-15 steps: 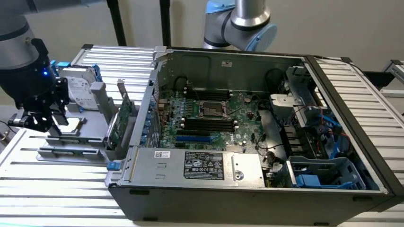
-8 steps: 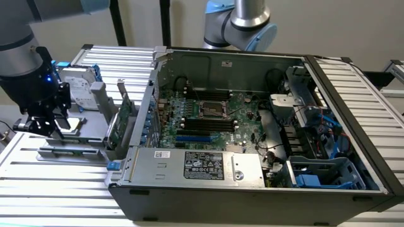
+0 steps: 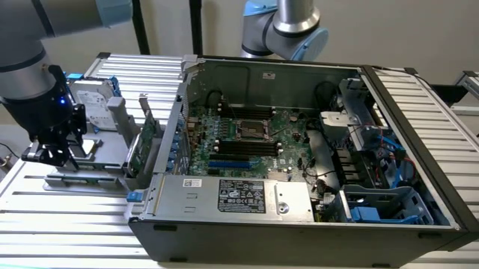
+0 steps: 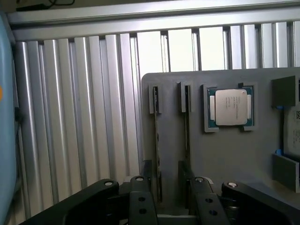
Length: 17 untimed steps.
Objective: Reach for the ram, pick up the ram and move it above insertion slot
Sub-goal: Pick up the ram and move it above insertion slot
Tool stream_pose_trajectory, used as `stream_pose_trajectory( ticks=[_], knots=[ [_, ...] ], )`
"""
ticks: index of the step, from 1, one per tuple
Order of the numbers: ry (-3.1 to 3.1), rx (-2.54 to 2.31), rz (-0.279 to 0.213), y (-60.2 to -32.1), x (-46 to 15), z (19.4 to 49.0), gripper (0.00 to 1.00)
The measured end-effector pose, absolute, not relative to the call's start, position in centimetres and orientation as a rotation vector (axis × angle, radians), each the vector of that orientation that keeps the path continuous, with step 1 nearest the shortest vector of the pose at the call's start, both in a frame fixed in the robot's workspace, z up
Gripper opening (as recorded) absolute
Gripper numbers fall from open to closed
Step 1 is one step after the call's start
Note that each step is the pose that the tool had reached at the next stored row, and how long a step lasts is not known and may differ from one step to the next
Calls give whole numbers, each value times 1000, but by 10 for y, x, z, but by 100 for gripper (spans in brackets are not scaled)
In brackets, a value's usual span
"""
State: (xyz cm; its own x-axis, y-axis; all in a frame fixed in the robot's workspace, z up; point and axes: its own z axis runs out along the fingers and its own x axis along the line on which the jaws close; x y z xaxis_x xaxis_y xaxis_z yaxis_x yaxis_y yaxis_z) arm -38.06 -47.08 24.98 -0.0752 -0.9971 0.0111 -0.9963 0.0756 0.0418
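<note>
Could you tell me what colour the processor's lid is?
Silver processor lid, best in the wrist view.

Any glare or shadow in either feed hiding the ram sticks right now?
Wrist view: bright glare on the aluminium slats beyond the grey holder; the two ram sticks read as dark edge-on lines; the gripper lies in shadow. Exterior view: even light inside the computer case.
</note>
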Motion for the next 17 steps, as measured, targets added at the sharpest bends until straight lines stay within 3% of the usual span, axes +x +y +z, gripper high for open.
stream_pose_trajectory(
  ticks=[17],
  knots=[
    [-2240, 2146, -38, -472, -383, 224, 36]
  ],
)
